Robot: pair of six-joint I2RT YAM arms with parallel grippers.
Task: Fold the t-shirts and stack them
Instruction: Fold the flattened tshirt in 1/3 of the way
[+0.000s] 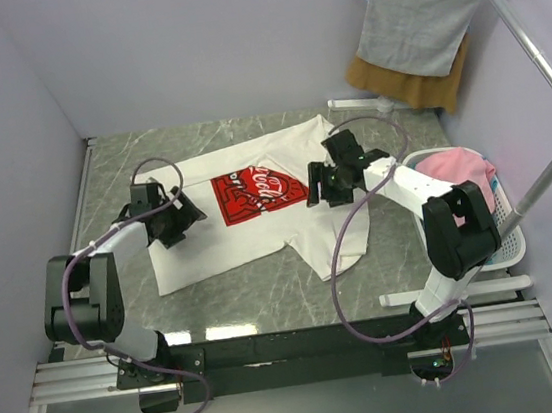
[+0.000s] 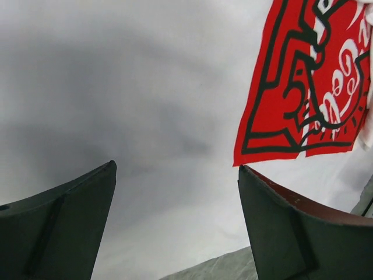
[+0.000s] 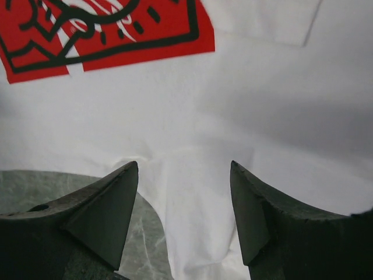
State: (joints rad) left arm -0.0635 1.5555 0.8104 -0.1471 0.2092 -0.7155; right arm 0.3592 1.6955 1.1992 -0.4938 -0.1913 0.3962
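Note:
One white t-shirt [image 1: 259, 234] lies spread on the marble table [image 1: 257, 299] with its red chest print [image 1: 259, 190] facing up. My left gripper [image 1: 193, 217] hovers over the shirt's left part, its jaws open and nothing between them. In the left wrist view, the left gripper [image 2: 178, 166] frames plain white t-shirt cloth [image 2: 145, 87], with the print [image 2: 303, 87] at upper right. My right gripper [image 1: 311, 188] stands open at the print's right edge. In the right wrist view, the right gripper [image 3: 184, 163] is above a white sleeve [image 3: 210, 221] of the t-shirt, below the print [image 3: 116, 35].
A white basket [image 1: 508, 223] holding pink cloth [image 1: 453, 167] stands at the right table edge. A grey cloth [image 1: 415, 23] and a mustard-brown cloth [image 1: 412, 84] hang on hangers at the back right, beside a slanting metal pole [image 1: 541, 63]. Walls close in left and behind.

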